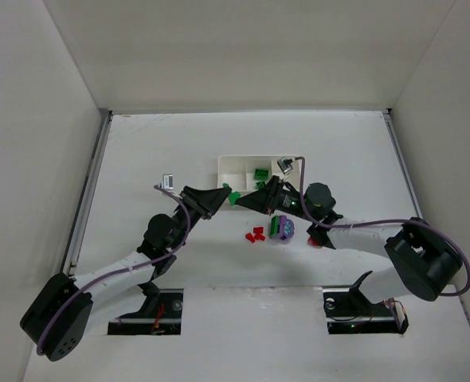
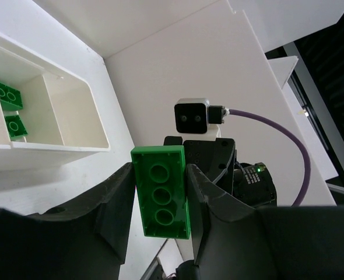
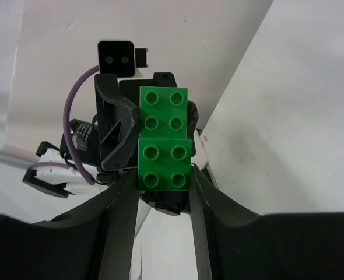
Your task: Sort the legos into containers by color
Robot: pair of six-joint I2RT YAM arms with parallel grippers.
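Left arm (image 1: 123,267): you have it running up from its base at the near left, bent at the elbow, forearm pointing right toward the tray's near edge.
Right arm (image 1: 362,235): it lies low and long across the table from the near right, with the wrist turned left so its gripper faces your left one.
Meeting point: the two grippers are tip to tip just in front of the tray, near its left end.
Left gripper (image 2: 160,175): clenched on the green brick (image 2: 160,192). Its fingers press both long sides, and the hollow underside with three round tubes faces this wrist camera.
Right gripper (image 3: 163,175): grasping the lower half of the green brick, studs toward its camera. The upper half sits between the left fingers beyond it.
Same brick: it looks like you hold one piece from both ends. The right wrist view shows a faint line across its middle, so I cannot tell if it is one piece or two.
Brick position: held off the table (image 1: 155,143), standing on end between the jaws and outside the tray.
Tray (image 1: 233,169): white, at mid table. Its left compartment is bare, and the right one is partly hidden by your right wrist camera.
Green bricks in tray (image 1: 261,173): these are in the middle compartment.
Red bricks (image 1: 256,234): loose on the table, nearer to you than the grippers.
Purple and green cluster (image 1: 281,228): just right of the red bricks.
Another red piece (image 1: 319,241): at the edge of the right arm.
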